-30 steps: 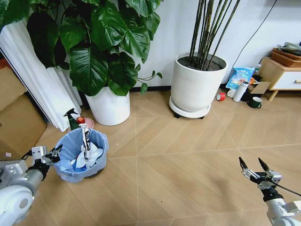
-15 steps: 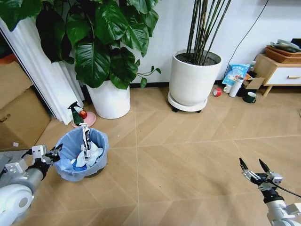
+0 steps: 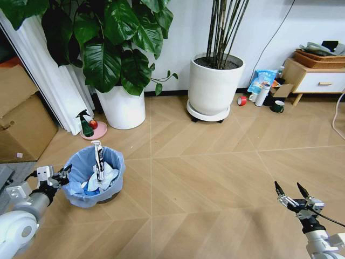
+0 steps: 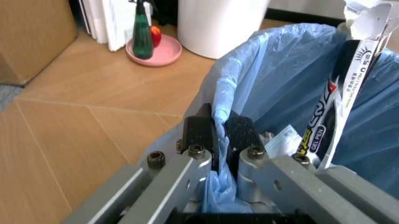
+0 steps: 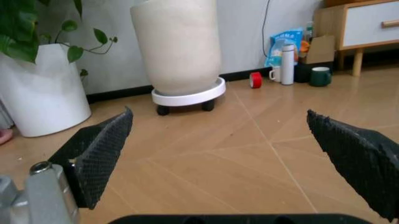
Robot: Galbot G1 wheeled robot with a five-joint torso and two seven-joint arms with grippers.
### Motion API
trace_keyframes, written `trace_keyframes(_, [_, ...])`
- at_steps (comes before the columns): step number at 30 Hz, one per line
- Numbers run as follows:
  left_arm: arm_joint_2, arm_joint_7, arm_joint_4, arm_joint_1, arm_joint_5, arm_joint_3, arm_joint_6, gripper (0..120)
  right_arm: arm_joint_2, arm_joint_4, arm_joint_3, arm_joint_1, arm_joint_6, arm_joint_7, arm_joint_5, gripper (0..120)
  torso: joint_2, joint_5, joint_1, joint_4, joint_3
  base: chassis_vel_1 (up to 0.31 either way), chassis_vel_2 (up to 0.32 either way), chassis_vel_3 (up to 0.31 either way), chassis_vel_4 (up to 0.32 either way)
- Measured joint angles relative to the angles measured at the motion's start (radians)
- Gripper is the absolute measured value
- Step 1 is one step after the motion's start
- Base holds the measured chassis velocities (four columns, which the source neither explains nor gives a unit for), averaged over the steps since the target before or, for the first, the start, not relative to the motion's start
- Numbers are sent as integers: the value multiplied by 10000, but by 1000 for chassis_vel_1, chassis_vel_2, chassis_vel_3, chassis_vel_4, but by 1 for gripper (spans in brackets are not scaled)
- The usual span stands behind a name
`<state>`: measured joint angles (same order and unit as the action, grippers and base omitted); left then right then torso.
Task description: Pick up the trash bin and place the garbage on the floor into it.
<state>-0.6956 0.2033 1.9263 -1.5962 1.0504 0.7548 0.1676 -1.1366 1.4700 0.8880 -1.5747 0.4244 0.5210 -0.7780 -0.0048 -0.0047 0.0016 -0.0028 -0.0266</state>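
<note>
Left hand [image 3: 63, 174]: clamped on blue-lined rim of trash bin [image 3: 81, 197], bin hanging from it off the floor [image 3: 205, 178]. Garbage [image 3: 98, 171]: inside bin, black-white strip upright. Right hand [image 3: 291, 191]: spread wide, holding nothing, well apart from bin.

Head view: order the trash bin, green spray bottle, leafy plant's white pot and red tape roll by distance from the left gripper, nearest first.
1. Trash bin: left gripper clamps its rim.
2. Green spray bottle: behind the bin, on a pink dish.
3. Leafy plant's white pot: farther back.
4. Red tape roll: far right, near the wall.
</note>
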Motion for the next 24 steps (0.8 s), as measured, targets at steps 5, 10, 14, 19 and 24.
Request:
trace_keyframes(5, [-8,3,29,-6,-5,1,-3,0,0,27,45,-64,34,41,-12,100,0,-4,1,5,0,69,-191,-73,210])
trace_keyframes(10, [-6,3,46,-17,-5,20,-6,0,-25,53,72,-128,58,68,-16,100,0,-1,1,2,0,67,-199,-68,203])
trace_keyframes(14, [-27,4,65,-22,-6,21,-8,0,-51,88,96,-186,70,78,-15,100,0,1,0,1,0,80,-206,-84,199])
trace_keyframes(19, [-46,2,93,-41,-9,23,-11,0,-53,133,129,-243,80,84,-15,100,0,0,-1,2,0,114,-187,-112,200])
trace_keyframes(24, [-47,2,126,-51,-10,41,-13,0,-50,186,163,-290,85,89,-15,100,0,1,0,3,0,136,-162,-140,165])
